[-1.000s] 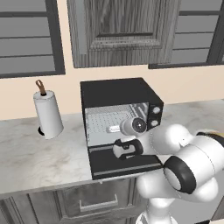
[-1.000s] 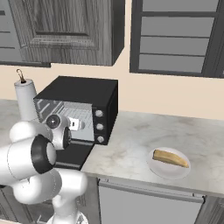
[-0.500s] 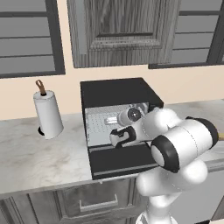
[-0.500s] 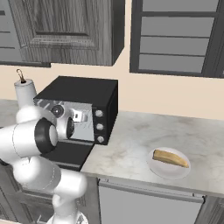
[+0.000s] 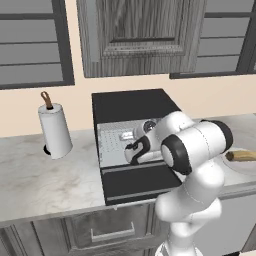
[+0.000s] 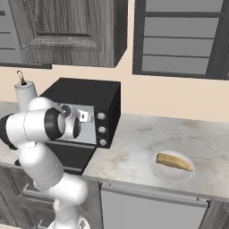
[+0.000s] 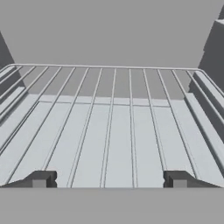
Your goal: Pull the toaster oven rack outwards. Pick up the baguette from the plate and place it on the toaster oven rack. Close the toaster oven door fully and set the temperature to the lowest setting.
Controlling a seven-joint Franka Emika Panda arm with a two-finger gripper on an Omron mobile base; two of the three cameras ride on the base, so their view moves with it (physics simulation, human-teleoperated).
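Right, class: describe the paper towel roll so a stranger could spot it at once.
Start at the black boxy toaster oven on the marble counter. To its left stands an upright white paper towel roll, unmistakable by the brown handle poking from its top.

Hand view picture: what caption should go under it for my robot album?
Open gripper hovering over the rack inside the toaster oven.

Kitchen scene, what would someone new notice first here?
The black toaster oven in the middle of the counter, its door dropped open, with the white arm reaching into it. The gripper, jaws wide apart, faces the rack. Off to the right, the baguette lies on the plate.
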